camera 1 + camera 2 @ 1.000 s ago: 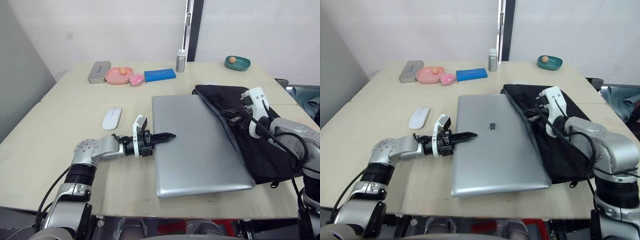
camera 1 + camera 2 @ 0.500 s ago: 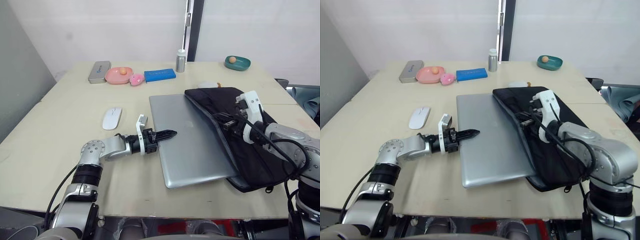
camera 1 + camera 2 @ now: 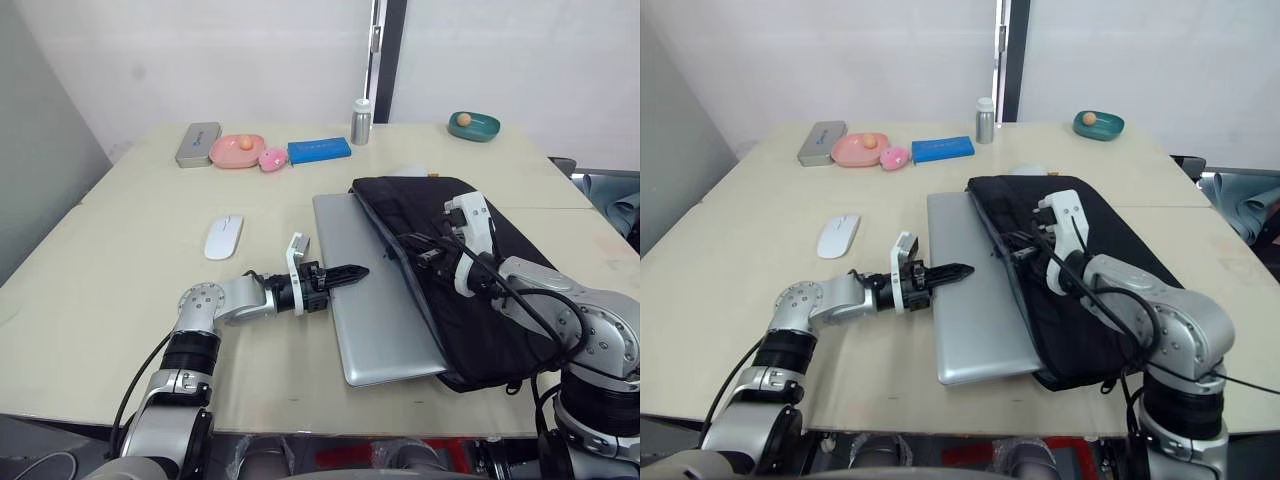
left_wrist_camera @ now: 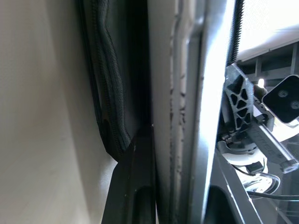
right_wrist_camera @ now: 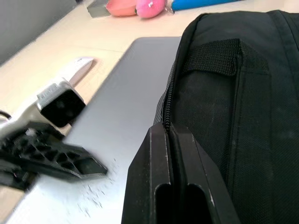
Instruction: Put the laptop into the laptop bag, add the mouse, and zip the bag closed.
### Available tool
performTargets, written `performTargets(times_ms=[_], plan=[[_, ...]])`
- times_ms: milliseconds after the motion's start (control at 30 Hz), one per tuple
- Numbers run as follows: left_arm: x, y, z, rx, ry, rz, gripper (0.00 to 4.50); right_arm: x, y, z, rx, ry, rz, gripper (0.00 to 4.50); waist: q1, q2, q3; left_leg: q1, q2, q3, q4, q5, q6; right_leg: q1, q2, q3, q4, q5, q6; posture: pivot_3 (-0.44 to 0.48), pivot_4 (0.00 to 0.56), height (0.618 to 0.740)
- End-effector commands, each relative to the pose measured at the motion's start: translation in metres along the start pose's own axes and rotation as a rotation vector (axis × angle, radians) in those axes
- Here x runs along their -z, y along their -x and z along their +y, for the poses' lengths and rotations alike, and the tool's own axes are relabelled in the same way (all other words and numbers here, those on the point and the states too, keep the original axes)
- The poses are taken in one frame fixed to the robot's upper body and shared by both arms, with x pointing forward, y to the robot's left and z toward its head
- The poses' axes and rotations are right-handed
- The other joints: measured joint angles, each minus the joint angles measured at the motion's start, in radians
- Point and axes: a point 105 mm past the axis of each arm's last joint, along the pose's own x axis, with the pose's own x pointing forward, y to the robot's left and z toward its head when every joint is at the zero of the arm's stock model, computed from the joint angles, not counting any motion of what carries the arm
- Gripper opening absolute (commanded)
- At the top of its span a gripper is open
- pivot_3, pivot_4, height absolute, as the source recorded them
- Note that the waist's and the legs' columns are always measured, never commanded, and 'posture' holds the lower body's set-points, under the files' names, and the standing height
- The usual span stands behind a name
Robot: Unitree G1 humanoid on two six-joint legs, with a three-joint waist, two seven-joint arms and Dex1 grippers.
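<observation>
The silver-grey laptop [image 3: 372,300] is held with its left edge up off the table and its right part inside the open mouth of the black laptop bag [image 3: 480,270]. My left gripper [image 3: 346,272] is shut on the laptop's left edge; the left wrist view shows that edge [image 4: 180,93] clamped between the two fingers. Over the laptop, my right gripper [image 3: 428,254] is shut on the bag's upper zipper edge [image 5: 167,105]. The white mouse [image 3: 223,237] rests on the table to the left of the laptop, apart from both grippers.
Along the far side of the table stand a grey tin case [image 3: 198,143], a pink dish [image 3: 237,150], a pink toy [image 3: 272,158], a blue box [image 3: 320,150], a small metal bottle [image 3: 361,121] and a green dish [image 3: 474,125]. The table's right edge runs just past the bag.
The laptop has slid right, deeper into the bag, with my left gripper following it. My right gripper has drawn the bag's open edge leftward over the laptop.
</observation>
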Motion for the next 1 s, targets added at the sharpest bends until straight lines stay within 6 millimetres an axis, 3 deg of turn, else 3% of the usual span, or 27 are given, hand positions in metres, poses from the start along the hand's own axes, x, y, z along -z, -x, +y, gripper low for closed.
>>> performTargets(times_ms=[33, 400, 1000], plan=[[-0.005, -0.003, -0.037, 0.159, -0.096, -0.02, 0.3, -0.007, -0.011, 0.02, -0.068, -0.033, -0.06, 0.02, -0.002, 0.0, 0.0, 0.0, 0.0, 0.0, 0.0, 0.0, 0.0, 0.0, 0.0, 0.0, 0.0, 0.0, 0.0, 0.0, 0.15, 0.74], [-0.003, -0.006, -0.036, 0.151, -0.131, -0.043, 0.3, 0.007, -0.027, 0.039, -0.114, -0.151, -0.062, 0.02, 0.001, 0.0, 0.0, 0.0, 0.0, -0.001, 0.0, 0.0, -0.001, 0.0, 0.0, -0.001, -0.001, 0.0, 0.001, 0.0, 0.15, 0.74], [-0.004, -0.015, -0.031, 0.138, -0.174, -0.061, 0.3, 0.005, -0.034, 0.061, -0.201, -0.317, -0.11, 0.02, -0.001, 0.0, 0.0, 0.0, 0.0, -0.001, 0.0, 0.0, -0.001, 0.0, 0.0, -0.001, -0.001, 0.0, 0.001, 0.0, 0.15, 0.74]])
